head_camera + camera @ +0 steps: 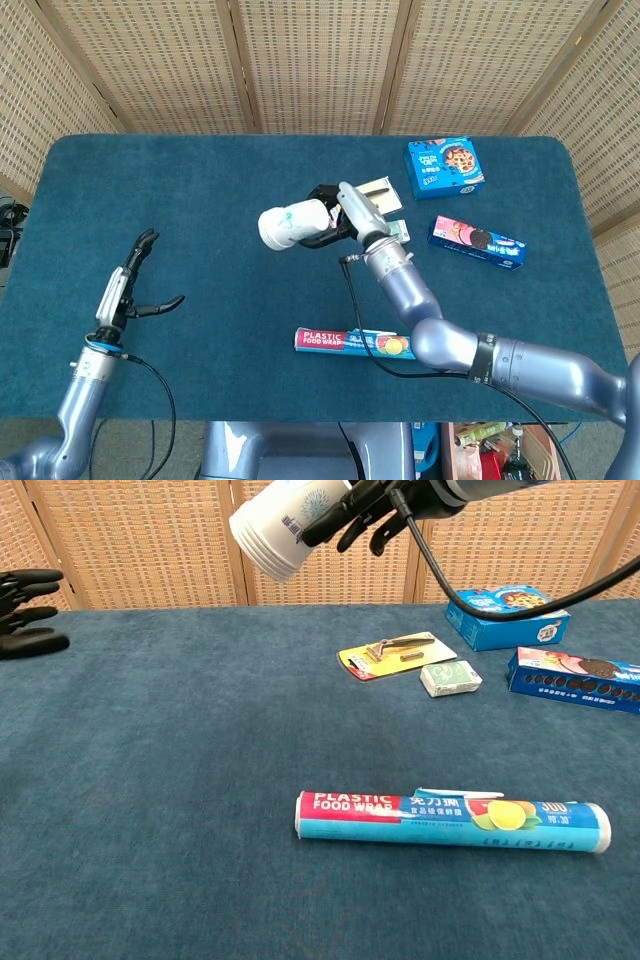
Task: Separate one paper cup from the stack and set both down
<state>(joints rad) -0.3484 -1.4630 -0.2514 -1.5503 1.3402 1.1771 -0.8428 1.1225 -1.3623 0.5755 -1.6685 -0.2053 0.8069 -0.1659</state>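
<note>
A stack of white paper cups [283,223] with blue print hangs in the air above the middle of the table, tilted with its open end to the left. My right hand [335,222] grips it from the right side. In the chest view the stack of paper cups [278,526] is at the top with my right hand [372,507] wrapped around its base. My left hand [135,283] is open over the table's left part, fingers spread, well apart from the cups. My left hand [25,610] shows only as dark fingers at the left edge of the chest view.
A roll of plastic food wrap [450,822] lies at the front centre. To the right of the cups are a yellow razor card [392,655] and a small green packet [450,678]. A blue cookie box [505,617] and a long biscuit box [578,677] lie at the right.
</note>
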